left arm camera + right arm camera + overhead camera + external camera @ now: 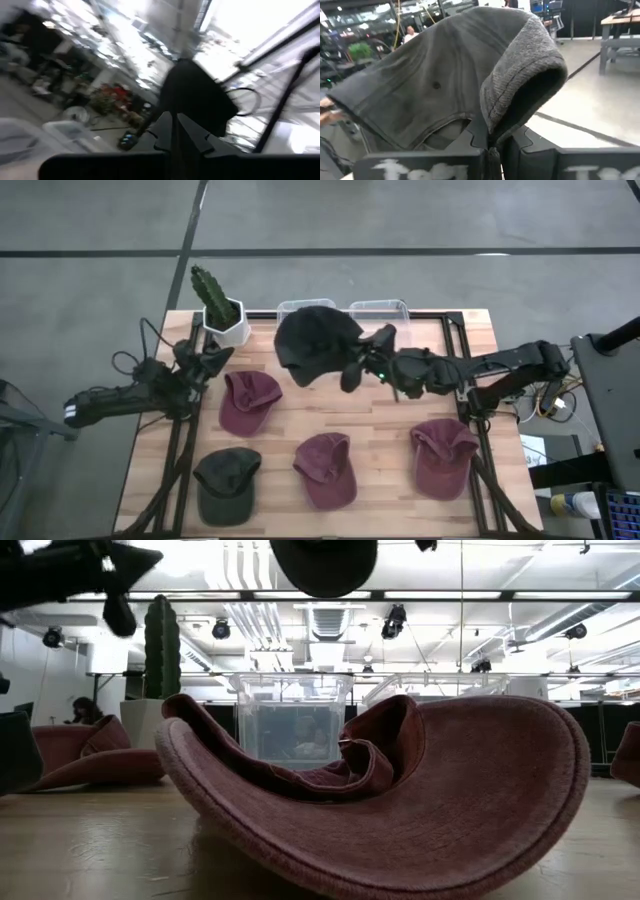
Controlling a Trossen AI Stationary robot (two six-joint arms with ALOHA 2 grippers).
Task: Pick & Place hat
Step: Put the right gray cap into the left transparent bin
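My right gripper (352,372) is shut on a dark grey hat (316,345), held high over the table's far middle, just in front of two clear bins (305,308). The hat fills the right wrist view (445,75) and shows at the top of the low view (323,565). My left gripper (208,362) is shut and empty, raised at the table's far left beside a white planter, and its fingers show in the left wrist view (175,130). Three maroon hats (248,400) (327,470) (442,456) and a dark green hat (228,484) lie on the table. My right gripper pinches the hat's edge (492,131) between its two fingers, at the foot of the curled grey brim (525,75). The fingers come about level from the table's right. The hat is lifted clear of the table and stands out beyond the fingertips, crown toward the table's left.
A cactus in a white planter (222,320) stands at the far left corner. A second clear bin (380,308) stands beside the first at the far edge. A maroon hat (380,800) lies close before the low camera. Black rails run along both table sides.
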